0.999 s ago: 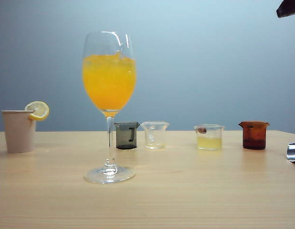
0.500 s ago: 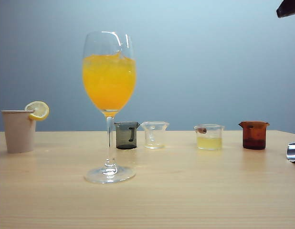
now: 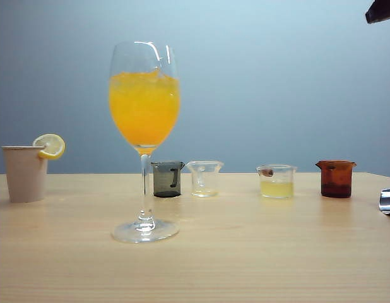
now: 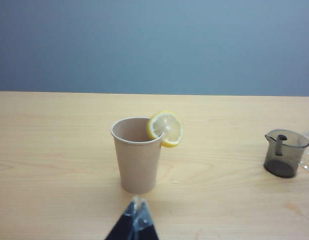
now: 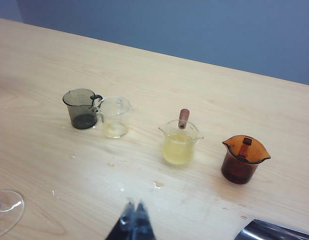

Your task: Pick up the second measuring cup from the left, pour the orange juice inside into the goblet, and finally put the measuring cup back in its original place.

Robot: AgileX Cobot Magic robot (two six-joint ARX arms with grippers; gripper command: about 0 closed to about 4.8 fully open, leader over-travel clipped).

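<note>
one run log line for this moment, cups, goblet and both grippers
measuring cup: empty, upright in row | orange juice: in goblet | left gripper: shut, before paper cup | right gripper: shut, above table

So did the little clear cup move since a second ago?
No. The measuring cup stands in the same spot on the table, just right of the dark grey cup, and looks almost empty. Neither pincer is touching it.

Low frontal exterior; left wrist level, right wrist high (shared: smoky cup (image 3: 166, 179) (image 4: 286, 153) (image 5: 82, 108)).
</note>
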